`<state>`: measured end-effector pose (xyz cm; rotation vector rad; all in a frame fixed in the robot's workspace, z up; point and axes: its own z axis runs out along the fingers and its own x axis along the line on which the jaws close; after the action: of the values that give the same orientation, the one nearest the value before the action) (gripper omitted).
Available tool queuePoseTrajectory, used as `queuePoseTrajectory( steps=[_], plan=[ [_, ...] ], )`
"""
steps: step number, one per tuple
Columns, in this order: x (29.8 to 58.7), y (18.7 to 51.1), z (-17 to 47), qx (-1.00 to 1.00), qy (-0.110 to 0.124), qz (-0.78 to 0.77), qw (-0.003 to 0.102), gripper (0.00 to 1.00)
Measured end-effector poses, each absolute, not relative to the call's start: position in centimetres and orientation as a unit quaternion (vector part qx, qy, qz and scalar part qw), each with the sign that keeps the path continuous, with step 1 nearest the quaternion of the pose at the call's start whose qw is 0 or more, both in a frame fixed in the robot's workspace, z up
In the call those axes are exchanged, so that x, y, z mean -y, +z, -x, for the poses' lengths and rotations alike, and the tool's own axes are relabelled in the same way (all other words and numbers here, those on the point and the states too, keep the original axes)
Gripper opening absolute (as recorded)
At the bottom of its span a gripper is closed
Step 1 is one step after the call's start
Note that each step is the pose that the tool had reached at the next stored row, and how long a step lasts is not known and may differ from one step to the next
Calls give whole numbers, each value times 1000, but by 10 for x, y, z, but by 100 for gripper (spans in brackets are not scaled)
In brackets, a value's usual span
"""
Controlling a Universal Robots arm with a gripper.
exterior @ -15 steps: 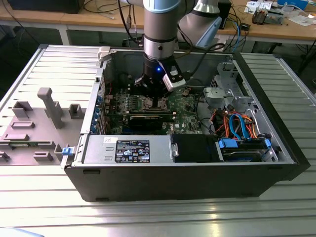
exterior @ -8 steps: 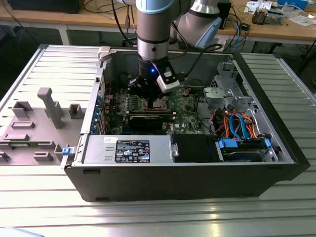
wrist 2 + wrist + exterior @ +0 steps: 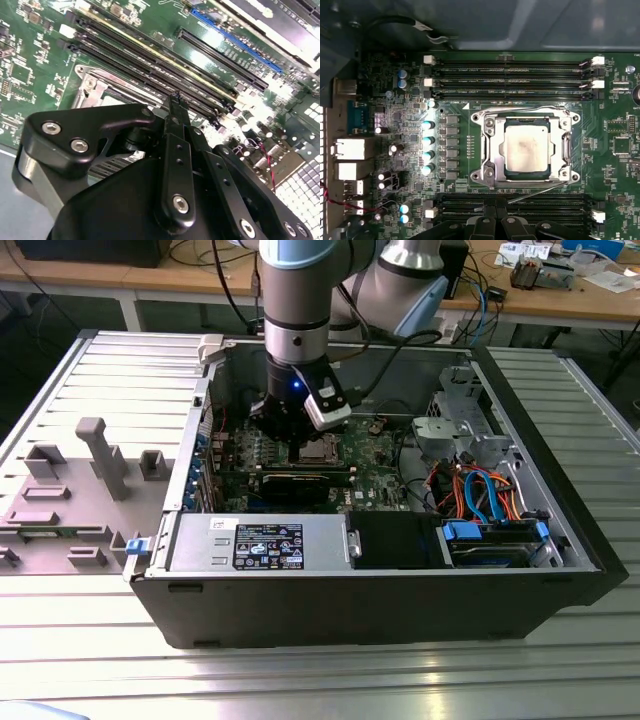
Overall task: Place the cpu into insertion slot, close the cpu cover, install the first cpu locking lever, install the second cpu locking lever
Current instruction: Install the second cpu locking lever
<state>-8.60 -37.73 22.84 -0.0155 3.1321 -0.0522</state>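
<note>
The cpu (image 3: 527, 150), a square chip with a silver-grey top, lies flat in the insertion slot (image 3: 572, 120) on the green board. The cpu cover (image 3: 492, 145), a silvery frame, lies down around it. One wire lever (image 3: 520, 109) runs along one edge of the slot. A second lever (image 3: 540, 191) slants away from the opposite edge toward the memory slots. My gripper (image 3: 496, 217) hovers beside that edge, shut with nothing between its fingers. In the second wrist view the gripper (image 3: 175, 100) points at the memory slots. In the exterior view the gripper (image 3: 297, 435) hangs inside the case, over the slot (image 3: 320, 449).
Long memory slots (image 3: 510, 75) flank the socket on two sides. A black graphics card (image 3: 300, 480), a power supply (image 3: 260, 540) and blue and orange cables (image 3: 480, 490) crowd the open case. A grey fixture (image 3: 90, 460) lies at the exterior view's left.
</note>
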Motion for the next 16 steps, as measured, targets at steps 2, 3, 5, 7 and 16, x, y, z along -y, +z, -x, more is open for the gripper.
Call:
queuePoseTrajectory(
  steps=[2,3,5,7,16],
  plan=[
    [378,228,88,-1000,-16,9,5,11],
    [379,228,89,-1000,-16,12,5,11],
    [379,229,89,-1000,-17,12,5,11],
    [379,229,89,-1000,-17,12,5,11],
    [382,229,89,-999,-5,32,5,11]
  ],
)
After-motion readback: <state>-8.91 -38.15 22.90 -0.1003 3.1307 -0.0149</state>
